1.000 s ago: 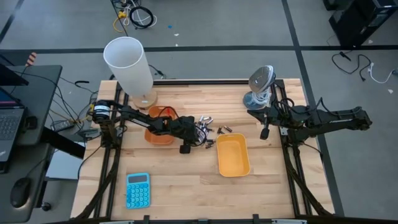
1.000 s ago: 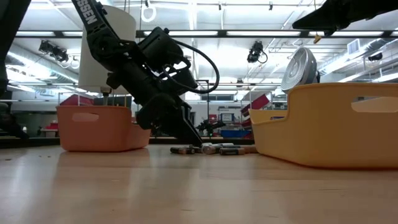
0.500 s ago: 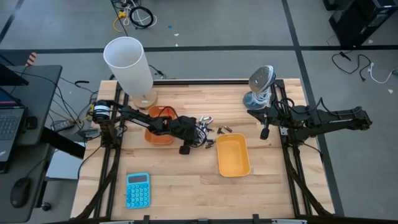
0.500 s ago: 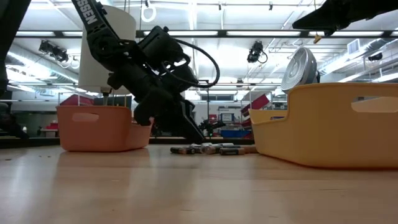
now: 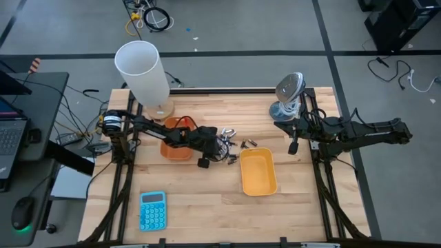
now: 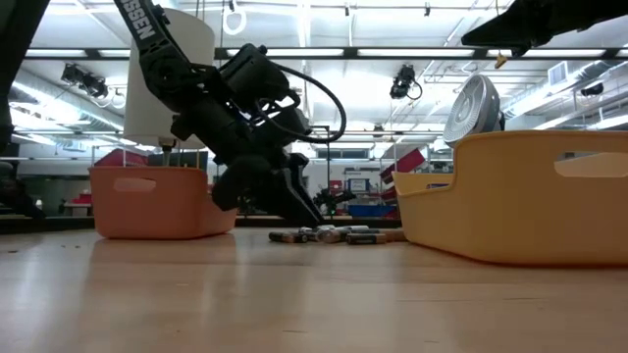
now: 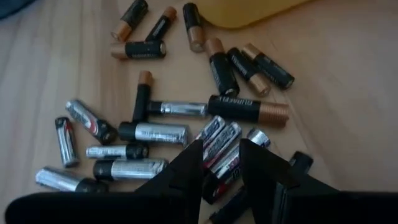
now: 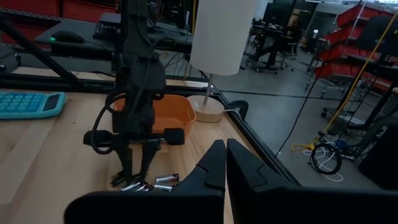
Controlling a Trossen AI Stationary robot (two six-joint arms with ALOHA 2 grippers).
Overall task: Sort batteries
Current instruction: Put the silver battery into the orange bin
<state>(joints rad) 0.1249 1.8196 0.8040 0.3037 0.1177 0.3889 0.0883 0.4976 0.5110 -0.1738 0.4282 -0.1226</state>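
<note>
Change since a second ago: the left arm's wrist has shifted slightly over the battery pile; the right arm, trays and batteries lie as before.

High view: light wooden table (image 5: 207,207). Left gripper (image 5: 222,147), black two-finger, over the heap of small cylindrical batteries (image 5: 238,146), silvery and black, near the table's middle, between the orange rectangular plastic tray (image 5: 178,150) and the yellow rectangular plastic tray (image 5: 258,172). Right gripper (image 5: 293,147), black, near the table's right edge, well apart from the heap. White cylindrical lamp (image 5: 145,72) at the far left corner; grey desk fan (image 5: 288,93) at the far right corner; blue calculator (image 5: 152,210) near the front left corner.

Low view: left gripper's fingertips down at the heap; batteries lie in a row on the table between the two trays.

Left wrist view: fingers (image 7: 186,165) parted, straddling silver-and-red cells at the heap's near side; whether they touch one cannot be told. Black-and-copper cells lie toward the yellow tray.

Right wrist view: right gripper's fingers pressed together, holding nothing.
</note>
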